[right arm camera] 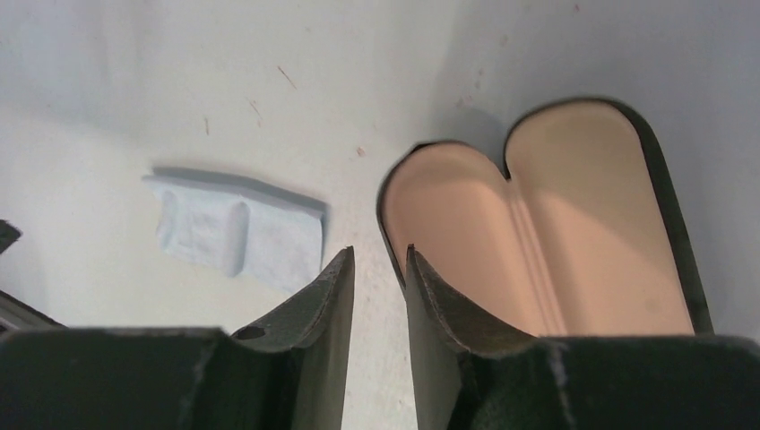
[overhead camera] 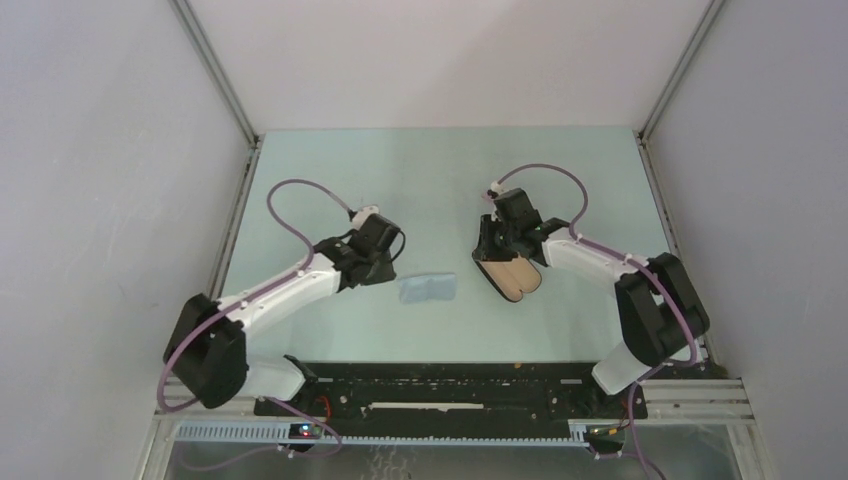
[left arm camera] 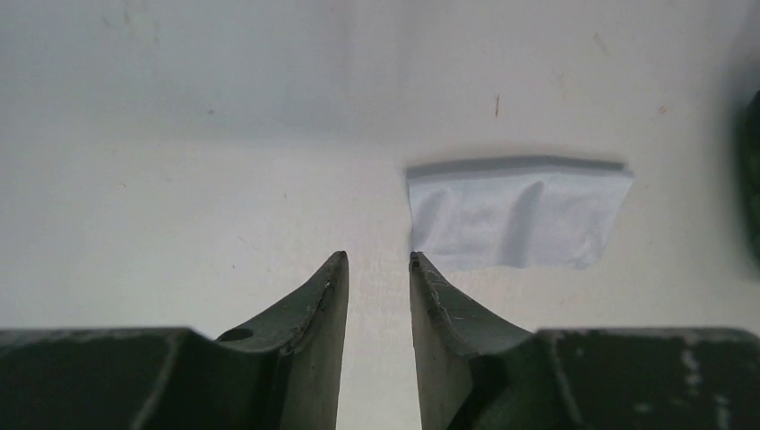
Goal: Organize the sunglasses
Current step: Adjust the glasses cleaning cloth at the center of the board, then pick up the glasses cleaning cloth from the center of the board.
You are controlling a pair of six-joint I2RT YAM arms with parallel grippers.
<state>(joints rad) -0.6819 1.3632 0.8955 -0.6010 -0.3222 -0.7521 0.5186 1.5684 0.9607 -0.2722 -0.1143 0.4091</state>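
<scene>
The sunglasses show in no view. The black case (overhead camera: pixel 510 278) lies open at centre right with its tan lining up, and in the right wrist view (right arm camera: pixel 556 224) the part I see is empty. My right gripper (overhead camera: pixel 497 250) hovers over the case's far end, slightly open and empty (right arm camera: pixel 381 253), with one fingertip over the case's rim. My left gripper (overhead camera: pixel 388 266) sits just left of the light blue cloth (overhead camera: pixel 426 288), slightly open and empty (left arm camera: pixel 378 260). The folded cloth lies flat on the table (left arm camera: pixel 520 219).
The cloth also shows in the right wrist view (right arm camera: pixel 237 235), left of the case. The case's dark edge shows at the right border of the left wrist view (left arm camera: pixel 751 179). White walls and metal posts enclose the pale green table (overhead camera: pixel 440 170).
</scene>
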